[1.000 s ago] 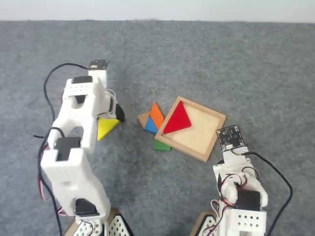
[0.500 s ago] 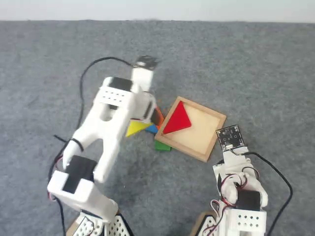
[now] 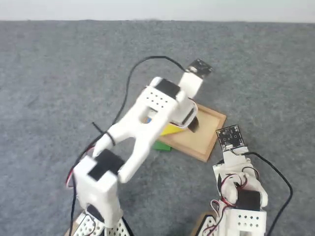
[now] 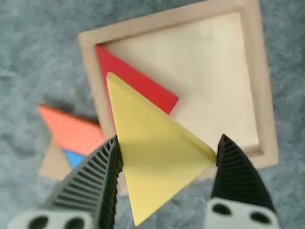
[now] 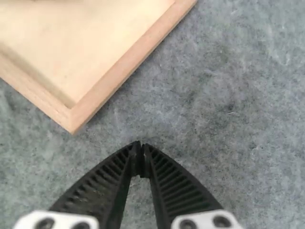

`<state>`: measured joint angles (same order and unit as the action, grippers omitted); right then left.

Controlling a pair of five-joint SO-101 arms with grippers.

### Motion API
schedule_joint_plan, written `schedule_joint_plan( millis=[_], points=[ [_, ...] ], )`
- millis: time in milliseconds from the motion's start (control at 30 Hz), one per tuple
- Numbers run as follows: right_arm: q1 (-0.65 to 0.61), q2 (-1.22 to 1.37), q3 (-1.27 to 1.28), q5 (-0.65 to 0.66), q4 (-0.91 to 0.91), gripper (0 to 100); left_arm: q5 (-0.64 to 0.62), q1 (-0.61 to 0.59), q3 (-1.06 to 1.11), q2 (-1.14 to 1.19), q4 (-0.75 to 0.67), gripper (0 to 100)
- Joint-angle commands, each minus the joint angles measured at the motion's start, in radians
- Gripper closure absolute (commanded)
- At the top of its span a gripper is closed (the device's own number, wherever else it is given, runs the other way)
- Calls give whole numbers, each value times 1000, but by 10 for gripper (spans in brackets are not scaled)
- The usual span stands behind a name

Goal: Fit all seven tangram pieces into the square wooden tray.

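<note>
Left gripper (image 4: 169,143) had swung in from the table's (image 3: 49,73) left side, jaws clamped on the yellow triangle (image 4: 152,162), held over the tray's (image 4: 267,95) edge above the red triangle (image 4: 138,83) (placement next, likely). Right gripper (image 5: 140,152): jaws together, off a tray corner.

The left arm (image 3: 140,135) stretches far out from its base, slanting forward and toward the right arm's side. Its wrist is bent down, and the left gripper (image 4: 169,143) is clamped on two edges of the yellow triangle (image 4: 152,167). The right arm (image 3: 241,194) sits folded back near its base, and the right gripper (image 5: 140,152) points downward with its fingers pressed together on nothing.
</note>
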<state>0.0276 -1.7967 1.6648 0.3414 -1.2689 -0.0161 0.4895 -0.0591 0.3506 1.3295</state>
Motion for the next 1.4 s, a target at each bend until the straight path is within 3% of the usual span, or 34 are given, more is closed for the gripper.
schedule_joint_plan(
  millis=[0,633,1200,1367],
  points=[
    [-5,-19,18,-2,-13,991,-17,26,-101,57,11,844],
    [-5,-19,18,-2,-13,991,-5,86,-125,98,5,844],
    [-5,-19,18,-2,-13,991,305,83,-110,100,-94,844],
    [-5,-19,18,-2,-13,991,509,83,-113,100,-95,845]
  ],
)
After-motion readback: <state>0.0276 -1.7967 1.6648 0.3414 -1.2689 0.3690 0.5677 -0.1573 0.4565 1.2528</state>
